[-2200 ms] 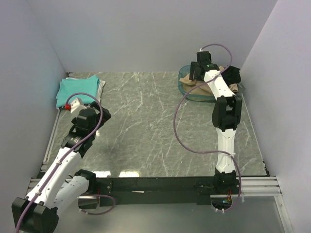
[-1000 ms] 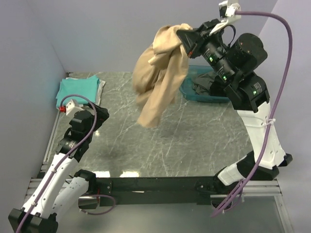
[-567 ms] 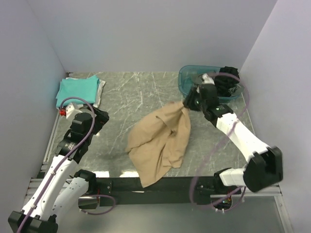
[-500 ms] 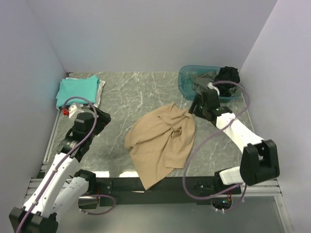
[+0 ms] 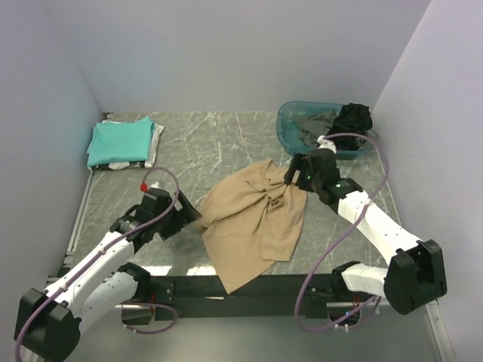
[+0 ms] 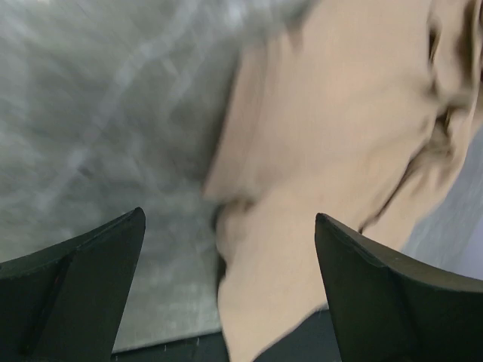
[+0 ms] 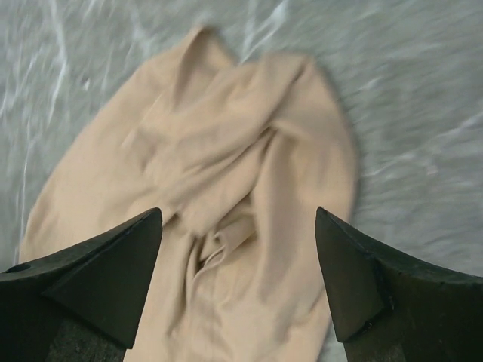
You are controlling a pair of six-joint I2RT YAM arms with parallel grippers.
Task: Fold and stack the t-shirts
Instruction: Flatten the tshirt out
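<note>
The tan t-shirt (image 5: 253, 222) lies crumpled in the middle of the grey marbled table (image 5: 226, 143). It is bunched into folds at its far end, and its near end hangs over the table's near edge onto the black rail (image 5: 189, 286).

At the far left corner a folded teal t-shirt (image 5: 121, 139) sits on top of a white garment (image 5: 153, 143), which shows only as a strip at the right side and near edge. At the far right stands a clear blue basin (image 5: 288, 128) holding a dark grey garment (image 5: 315, 124), with a black garment (image 5: 353, 117) draped over its right rim. The right arm's purple cable (image 5: 381, 162) loops in front of the basin and covers part of it.

The left gripper (image 6: 228, 213) is released, its two dark fingers spread wide above the shirt's left edge where cloth meets bare table. We cannot tell whether they touch the cloth. The right gripper (image 7: 238, 210) is also spread apart and grasps nothing, with the shirt's bunched far right part below and between its fingers.

Both wrist views are smeared, so the folds are soft and we cannot tell sleeve from collar. From above, the left gripper's dark fingertips merge with the shadow at the shirt's edge.
</note>
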